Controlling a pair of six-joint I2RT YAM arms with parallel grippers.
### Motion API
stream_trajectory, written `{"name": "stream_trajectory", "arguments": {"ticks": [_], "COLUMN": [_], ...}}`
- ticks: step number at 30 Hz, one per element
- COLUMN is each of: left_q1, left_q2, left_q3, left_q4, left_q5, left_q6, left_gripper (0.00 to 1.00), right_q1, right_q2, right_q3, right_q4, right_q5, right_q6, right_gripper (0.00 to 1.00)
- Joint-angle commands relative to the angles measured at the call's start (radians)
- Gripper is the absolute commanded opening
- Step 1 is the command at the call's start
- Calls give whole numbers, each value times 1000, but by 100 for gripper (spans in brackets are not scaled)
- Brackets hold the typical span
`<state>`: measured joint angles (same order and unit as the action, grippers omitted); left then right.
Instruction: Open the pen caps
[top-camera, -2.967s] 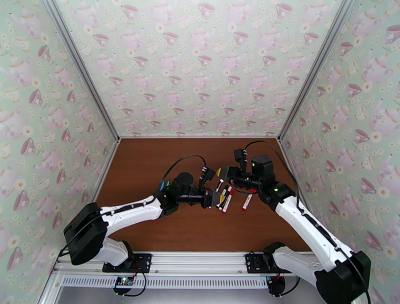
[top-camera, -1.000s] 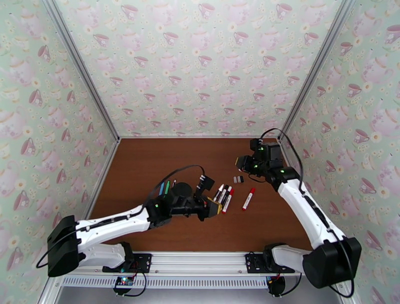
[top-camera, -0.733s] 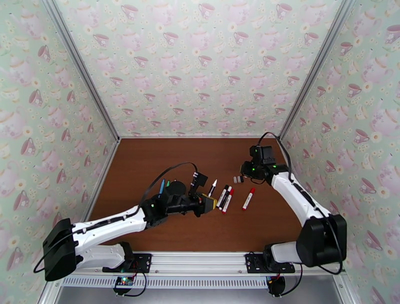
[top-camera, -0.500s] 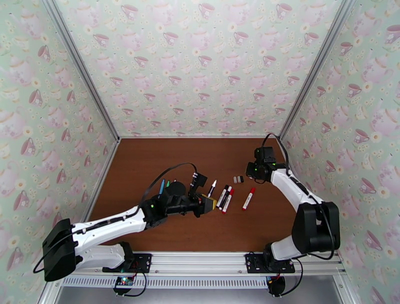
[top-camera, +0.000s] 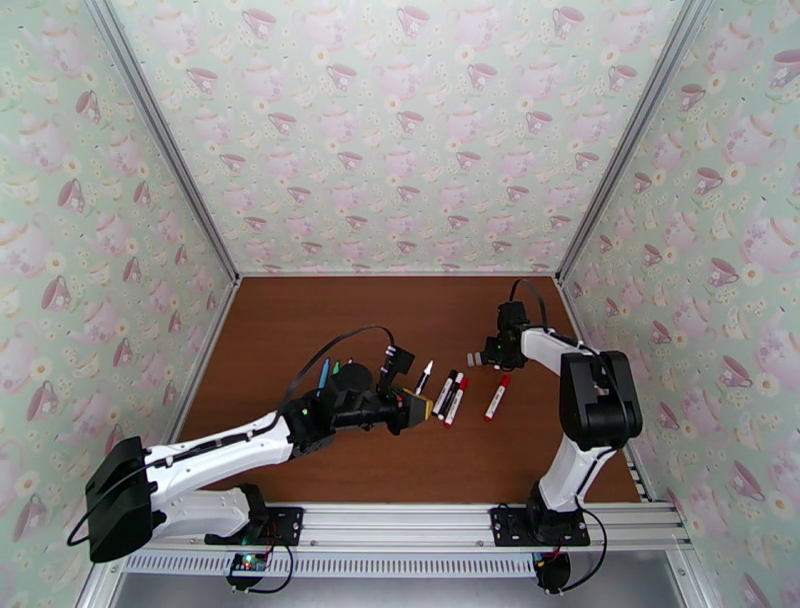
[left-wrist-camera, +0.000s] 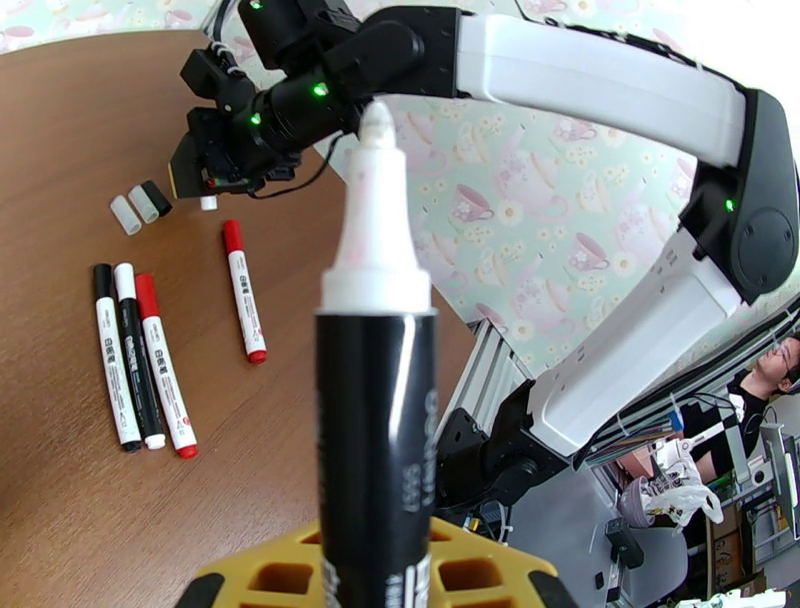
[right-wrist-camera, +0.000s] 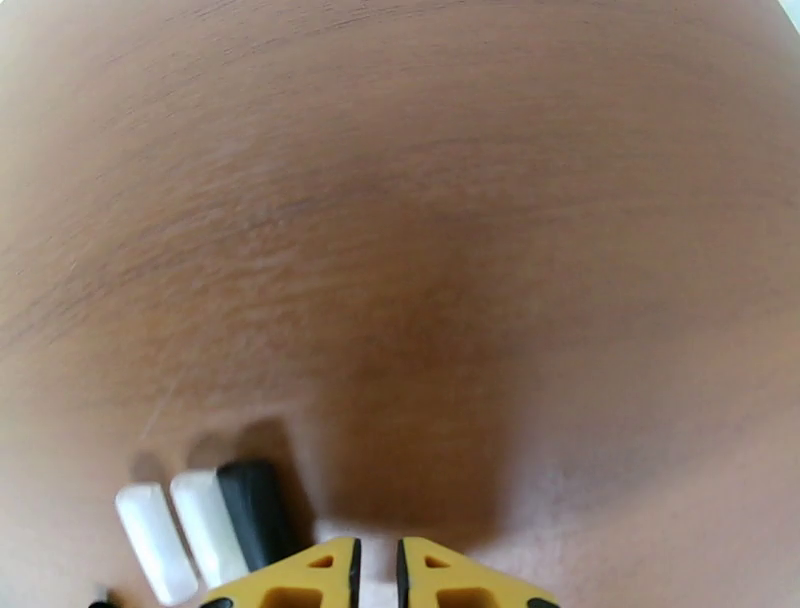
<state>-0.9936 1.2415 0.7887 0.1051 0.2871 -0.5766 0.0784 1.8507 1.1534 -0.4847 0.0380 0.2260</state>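
Left arm reaches low across the worktop (top-camera: 300, 320) toward centre, its pincer (left-wrist-camera: 378, 575) clamped on an uncapped black pen (left-wrist-camera: 376, 420) with the white tip up. Right arm is folded tight, its pincer (top-camera: 491, 355) down at the worktop just beside three loose caps (right-wrist-camera: 205, 525), two white and one black. Left wrist view adds a small white cap (left-wrist-camera: 208, 203) pinched at its tips. Right wrist view is blurred, fingertips cut off at the frame bottom. Four capped pens (left-wrist-camera: 165, 375) lie nearby.

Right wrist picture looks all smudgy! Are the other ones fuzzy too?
Right wrist view: the table is smeared, the caps look soft, and a dark shadow sits ahead of the claw. Left wrist view: the near pen is sharp, but the edges bend. Top view: clear and evenly lit.
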Motion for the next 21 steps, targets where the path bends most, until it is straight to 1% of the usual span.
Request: {"name": "stream_trajectory", "arguments": {"ticks": [1,10,14,21], "left_q1": [7,7,9,7], "left_q2": [20,43,60,74], "left_q3": [10,15,19,6], "left_q4": [0,-2,-6,34], "left_q5": [6,10,15,27], "left_q6": [-3,-8,-11,-30], "left_gripper": [6,6,6,6], "right_q1": [-8,-8,-8,-8], "right_q2": [22,76,87,80], "right_q3": [46,95,109,103], "right_q4": [-4,-28,-33,-35], "right_q5": [21,10,5,14], "right_q6": [-20,-37,-41,-35], "right_gripper": [13,18,23,32]}}
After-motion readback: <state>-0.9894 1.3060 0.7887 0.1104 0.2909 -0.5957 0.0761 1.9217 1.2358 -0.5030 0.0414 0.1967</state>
